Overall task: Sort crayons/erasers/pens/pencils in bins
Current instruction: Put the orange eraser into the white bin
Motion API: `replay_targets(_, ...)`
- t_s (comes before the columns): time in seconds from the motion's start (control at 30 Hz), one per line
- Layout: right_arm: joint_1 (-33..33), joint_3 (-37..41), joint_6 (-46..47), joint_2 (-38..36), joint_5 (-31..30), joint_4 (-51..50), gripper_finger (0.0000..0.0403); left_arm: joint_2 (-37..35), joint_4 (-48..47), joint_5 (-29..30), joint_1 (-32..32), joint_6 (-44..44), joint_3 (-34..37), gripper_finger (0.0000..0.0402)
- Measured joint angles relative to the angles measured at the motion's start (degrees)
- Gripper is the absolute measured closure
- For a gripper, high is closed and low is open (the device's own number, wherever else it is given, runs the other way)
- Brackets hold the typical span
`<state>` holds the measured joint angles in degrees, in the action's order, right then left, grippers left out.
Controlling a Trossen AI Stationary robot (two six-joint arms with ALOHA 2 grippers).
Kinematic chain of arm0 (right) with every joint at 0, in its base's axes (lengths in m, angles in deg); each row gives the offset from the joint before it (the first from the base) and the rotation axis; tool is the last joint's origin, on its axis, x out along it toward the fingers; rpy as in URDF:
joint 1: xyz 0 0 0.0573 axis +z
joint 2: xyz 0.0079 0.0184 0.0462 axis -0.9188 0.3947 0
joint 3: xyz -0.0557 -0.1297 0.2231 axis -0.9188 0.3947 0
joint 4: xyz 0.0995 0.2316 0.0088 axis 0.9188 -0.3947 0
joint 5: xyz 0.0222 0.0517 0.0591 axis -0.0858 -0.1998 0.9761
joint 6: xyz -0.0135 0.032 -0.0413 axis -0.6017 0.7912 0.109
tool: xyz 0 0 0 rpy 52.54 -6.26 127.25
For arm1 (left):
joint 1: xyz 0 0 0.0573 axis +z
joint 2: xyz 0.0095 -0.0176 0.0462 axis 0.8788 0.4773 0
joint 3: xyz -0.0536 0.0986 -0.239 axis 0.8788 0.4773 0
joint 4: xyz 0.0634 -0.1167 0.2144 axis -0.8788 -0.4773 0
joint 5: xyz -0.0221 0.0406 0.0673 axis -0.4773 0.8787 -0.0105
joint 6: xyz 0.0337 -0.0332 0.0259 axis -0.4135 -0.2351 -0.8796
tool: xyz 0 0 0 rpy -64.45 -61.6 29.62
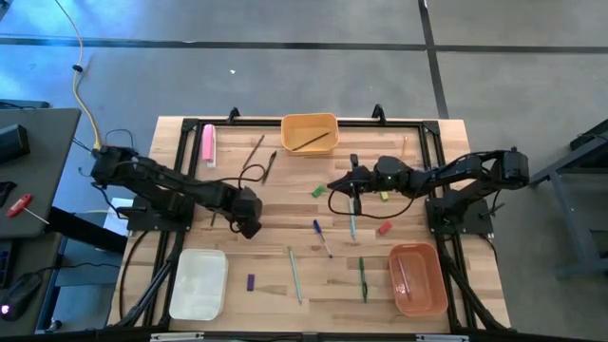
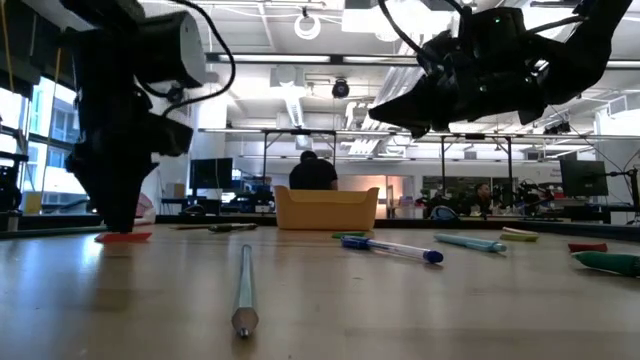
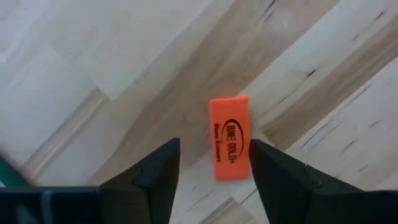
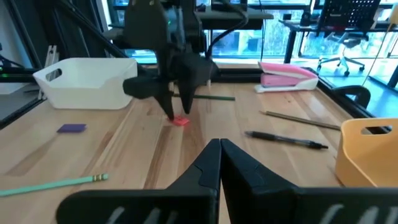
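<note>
An orange-red eraser (image 3: 230, 138) lies flat on the wooden table. My left gripper (image 3: 214, 144) points down over it, open, with one finger on each side of the eraser. It also shows in the high view (image 1: 250, 226) and the low view (image 2: 120, 215), just above the eraser (image 2: 123, 237). My right gripper (image 4: 219, 149) is shut and empty, held above the table's middle (image 1: 342, 183). The yellow-orange bin (image 1: 310, 133) at the far edge holds a dark pencil. The white bin (image 1: 198, 283) and the salmon bin (image 1: 417, 277) stand near the front edge.
Loose on the table are a blue pen (image 1: 323, 237), a teal pen (image 1: 352, 218), a green pen (image 1: 362, 278), a teal pencil (image 1: 294, 274), dark pencils (image 1: 256, 152), a purple piece (image 1: 251, 281), a green piece (image 1: 318, 191) and a red piece (image 1: 384, 228). A pink bar (image 1: 207, 144) lies far left.
</note>
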<state>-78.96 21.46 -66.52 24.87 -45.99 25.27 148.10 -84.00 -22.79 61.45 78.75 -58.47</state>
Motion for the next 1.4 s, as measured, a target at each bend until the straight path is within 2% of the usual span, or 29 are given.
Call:
replay_targets(0.3,0.0,0.0,0.0,0.0,0.0,0.7,0.0403,2.3,-0.6,0.9,-3.8,3.1,-0.2,0.0235)
replay_targets(0.53,0.0,0.0,-0.4,0.0,0.0,0.9,0.0403,2.2,-0.2,0.9,-5.7,2.3,1.1,0.0288)
replay_targets(0.8,0.0,0.0,-0.4,0.0,-0.1,0.9,0.0403,2.0,-1.5,0.2,-6.0,-3.8,0.1,0.0344)
replay_targets(1.4,0.0,0.0,-0.2,0.0,-0.1,0.8,0.0403,1.2,-9.3,-5.6,-6.3,-12.7,-6.9,0.0346)
